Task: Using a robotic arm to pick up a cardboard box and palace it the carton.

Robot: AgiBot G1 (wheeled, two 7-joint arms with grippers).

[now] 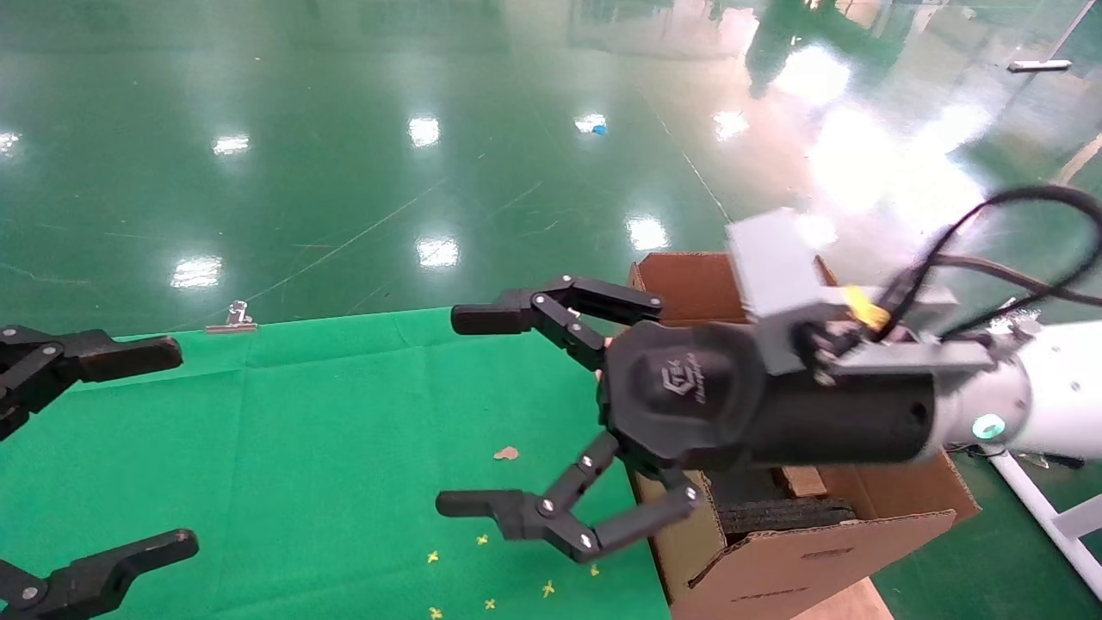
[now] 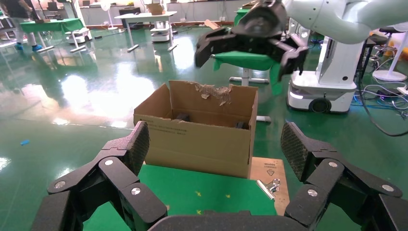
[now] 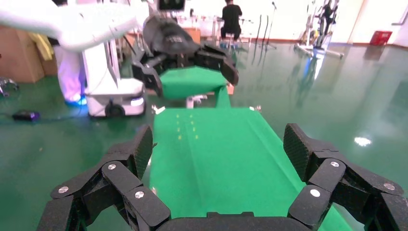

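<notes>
The carton (image 1: 801, 560) stands off the table's right edge, flaps up, with black foam (image 1: 783, 517) inside. It also shows in the left wrist view (image 2: 197, 139), with a torn rear flap. The robotic arm (image 1: 1059, 387), white with a black wrist, reaches in from the right. My right gripper (image 1: 465, 411) is open and empty over the green cloth, just left of the carton; it also shows in the left wrist view (image 2: 250, 41) and its own view (image 3: 219, 149). A brown piece (image 1: 801, 480) lies in the carton under the wrist; I cannot tell whether it is the cardboard box. My left gripper (image 1: 172, 448) hangs open at the table's left.
The green cloth (image 1: 327, 448) carries a brown scrap (image 1: 506, 453) and small yellow marks. A binder clip (image 1: 232, 319) holds its far edge, another (image 2: 269, 186) its corner by the carton. A white robot base (image 2: 317, 91) stands beyond the carton.
</notes>
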